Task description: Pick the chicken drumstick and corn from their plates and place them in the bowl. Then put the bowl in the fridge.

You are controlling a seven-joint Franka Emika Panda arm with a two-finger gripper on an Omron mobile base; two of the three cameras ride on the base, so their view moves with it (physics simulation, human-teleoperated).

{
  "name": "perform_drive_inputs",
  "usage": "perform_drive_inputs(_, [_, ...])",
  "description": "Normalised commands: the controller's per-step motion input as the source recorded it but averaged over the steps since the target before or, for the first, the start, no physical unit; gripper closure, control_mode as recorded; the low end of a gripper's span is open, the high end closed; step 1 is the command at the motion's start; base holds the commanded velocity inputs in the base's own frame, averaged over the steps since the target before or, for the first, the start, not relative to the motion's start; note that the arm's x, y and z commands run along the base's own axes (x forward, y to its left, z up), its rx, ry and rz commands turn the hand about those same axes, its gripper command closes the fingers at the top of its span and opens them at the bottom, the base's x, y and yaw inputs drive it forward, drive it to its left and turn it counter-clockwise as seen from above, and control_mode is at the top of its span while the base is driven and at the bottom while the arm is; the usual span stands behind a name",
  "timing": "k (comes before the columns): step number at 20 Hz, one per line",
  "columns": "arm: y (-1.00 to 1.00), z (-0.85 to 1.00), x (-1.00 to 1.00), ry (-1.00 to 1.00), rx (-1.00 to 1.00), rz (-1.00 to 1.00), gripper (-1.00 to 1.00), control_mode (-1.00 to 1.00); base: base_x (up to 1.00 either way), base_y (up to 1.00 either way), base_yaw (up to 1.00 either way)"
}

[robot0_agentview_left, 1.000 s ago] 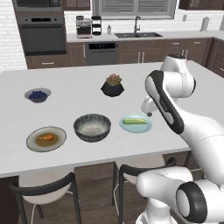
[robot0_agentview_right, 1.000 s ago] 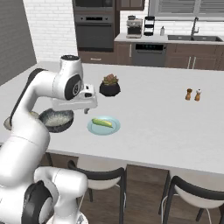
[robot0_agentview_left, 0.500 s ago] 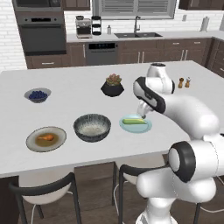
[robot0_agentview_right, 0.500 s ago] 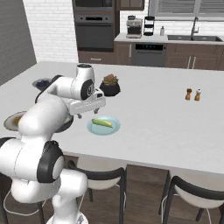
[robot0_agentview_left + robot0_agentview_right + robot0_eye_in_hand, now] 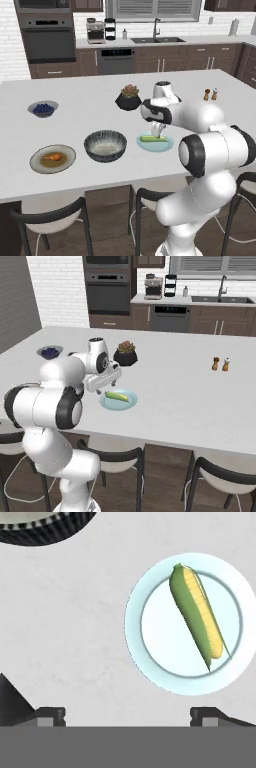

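Jaws (image 5: 128,712) spread wide and empty, pointing down at the table (image 5: 70,642). Both tips show at the bottom of the hand view with bare white surface between them.

Corn (image 5: 197,622) lies on the light blue plate (image 5: 150,662), ahead of the jaws and off to one side, not between the tips. In the hand view the cob runs obliquely to the line joining the tips.

Step in hand, as I judge it: line up over the corn for a pick. To do it well:
- shift the jaws sideways until the cob's middle sits between the tips;
- roll the hand so the tips close across the cob's width, not along its length;
- descend only after both are set, stopping short of the plate rim.

Bowl (image 5: 105,145) sits farther on, beyond the plate's far side from the jaws; its dark speckled edge shows at the hand view's top corner. Farther still, the chicken drumstick (image 5: 52,158) rests on the tan plate (image 5: 40,165), well apart from the jaws.

No brand, label or writing legible; the distant appliances are too small to read, so possibly something is there.
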Motion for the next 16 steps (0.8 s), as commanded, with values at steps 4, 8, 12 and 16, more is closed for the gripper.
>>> perform_drive_inputs(4, [0.00, -0.27, 0.66, 0.00, 0.00, 0.15, -1.00, -1.00, 0.00, 0.00, 0.00])
perform_drive_inputs(8, [-0.03, -0.43, 0.48, 0.00, 0.00, 0.13, -1.00, -1.00, 0.00, 0.00, 0.00])
perform_drive_inputs(12, [-0.10, -0.32, 0.65, 0.01, 0.00, 0.10, -1.00, -1.00, 0.00, 0.00, 0.00])
perform_drive_inputs(16, [-0.05, -0.24, 0.69, 0.01, 0.00, 0.04, -1.00, -1.00, 0.00, 0.00, 0.00])
